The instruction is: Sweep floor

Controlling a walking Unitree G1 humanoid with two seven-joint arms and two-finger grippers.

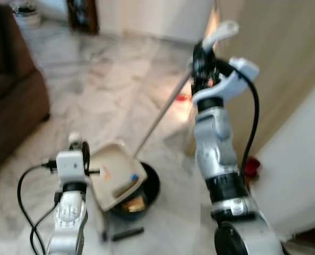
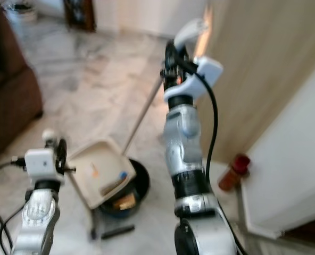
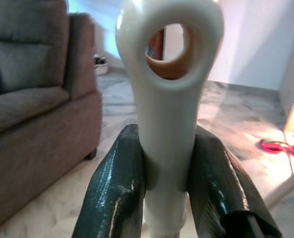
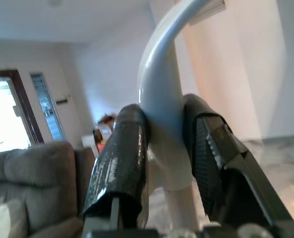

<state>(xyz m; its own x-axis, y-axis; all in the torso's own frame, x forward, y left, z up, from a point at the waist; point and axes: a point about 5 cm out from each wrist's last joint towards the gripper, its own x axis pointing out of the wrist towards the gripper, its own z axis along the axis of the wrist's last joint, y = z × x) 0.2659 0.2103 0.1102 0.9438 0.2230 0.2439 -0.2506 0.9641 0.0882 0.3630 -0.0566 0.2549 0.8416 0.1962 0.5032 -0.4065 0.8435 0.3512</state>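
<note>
My left gripper (image 1: 79, 144) is shut on the white top (image 3: 168, 99) of a broom handle. A cream dustpan (image 1: 115, 174) is held tilted over a black round bin (image 1: 141, 199) on the marble floor. Small scraps lie in the pan. My right gripper (image 1: 202, 56) is raised and shut on the curved white top (image 4: 162, 94) of the dustpan's long handle. The dustpan's thin pole (image 1: 160, 117) slants down toward the bin. Both views are blurred.
A brown sofa (image 1: 8, 101) stands at the left. A beige door or wall panel (image 1: 285, 69) and a white panel (image 1: 301, 175) stand at the right, with a red-capped bottle (image 2: 233, 171) at their foot. Red slippers (image 3: 281, 147) lie on the floor farther off.
</note>
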